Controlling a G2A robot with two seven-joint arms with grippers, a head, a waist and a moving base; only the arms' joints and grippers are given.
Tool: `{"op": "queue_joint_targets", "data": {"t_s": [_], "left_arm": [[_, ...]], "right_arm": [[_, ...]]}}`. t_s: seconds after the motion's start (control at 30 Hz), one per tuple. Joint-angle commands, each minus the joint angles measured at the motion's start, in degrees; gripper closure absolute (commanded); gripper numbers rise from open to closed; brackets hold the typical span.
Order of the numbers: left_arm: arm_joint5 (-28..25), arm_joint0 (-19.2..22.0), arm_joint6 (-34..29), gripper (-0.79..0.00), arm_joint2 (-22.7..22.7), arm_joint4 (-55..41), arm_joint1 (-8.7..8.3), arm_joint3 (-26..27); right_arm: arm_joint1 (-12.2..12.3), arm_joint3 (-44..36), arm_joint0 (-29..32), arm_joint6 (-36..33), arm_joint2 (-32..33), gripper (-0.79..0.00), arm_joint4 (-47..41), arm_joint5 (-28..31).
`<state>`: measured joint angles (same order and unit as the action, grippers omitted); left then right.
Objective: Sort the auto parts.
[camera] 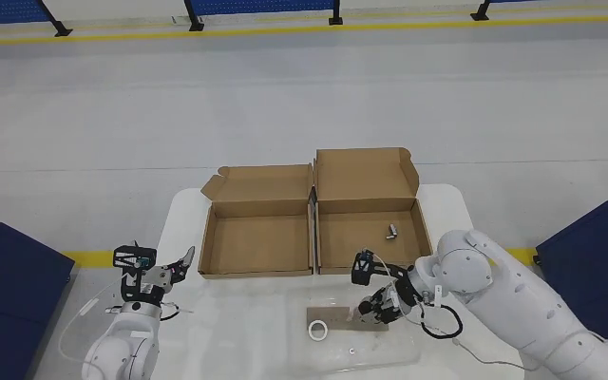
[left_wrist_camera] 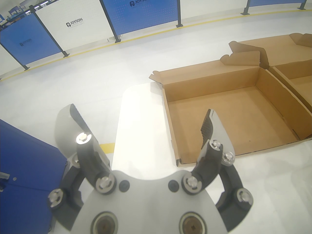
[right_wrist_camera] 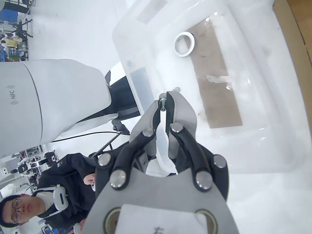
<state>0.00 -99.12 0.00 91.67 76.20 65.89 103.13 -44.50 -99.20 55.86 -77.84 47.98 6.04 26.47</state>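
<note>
Bolt [right_wrist_camera: 162, 103] mid-frame, clamped at very tips of right gripper [right_wrist_camera: 163, 108], over clear tray [right_wrist_camera: 256, 103]; I'd lift slowly, squeeze steady. Left gripper [left_wrist_camera: 142, 115] spread wide.

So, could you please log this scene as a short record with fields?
Left gripper: open, beside the left box
Right gripper: shut on a small screw, over the clear tray
Clear tray: holds a white ring and a small metal piece
Right box: holds two small metal parts
</note>
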Motion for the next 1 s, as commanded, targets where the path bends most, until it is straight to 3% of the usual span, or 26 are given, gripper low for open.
{"op": "queue_joint_targets", "data": {"t_s": [0.0, 0.2, 0.37, 0.73, 0.97], "left_arm": [[0.0, 0.0, 0.0, -0.785, 0.0, 0.0, 0.0, 0.0], [0.0, 0.0, 0.0, -0.785, 0.0, 0.0, 0.0, 0.0], [0.0, 0.0, 0.0, -0.785, 0.0, 0.0, 0.0, 0.0], [0.0, 0.0, 0.0, -0.785, 0.0, 0.0, 0.0, 0.0], [0.0, 0.0, 0.0, -0.785, 0.0, 0.0, 0.0, 0.0]], "right_arm": [[0.0, 0.0, 0.0, 0.0, 0.0, 0.0, 0.1, 0.0], [0.0, 0.1, 0.4, 1.0, 0.1, 0.0, 0.4, -0.5], [1.2, 2.8, 1.4, 1.5, 2.2, 0.0, -13.8, 1.5], [7.5, 2.7, 3.2, 4.1, 5.2, 0.0, -35.9, 4.2], [8.1, 2.7, 2.9, 3.8, 5.3, 0.0, -37.3, 3.8]]}}
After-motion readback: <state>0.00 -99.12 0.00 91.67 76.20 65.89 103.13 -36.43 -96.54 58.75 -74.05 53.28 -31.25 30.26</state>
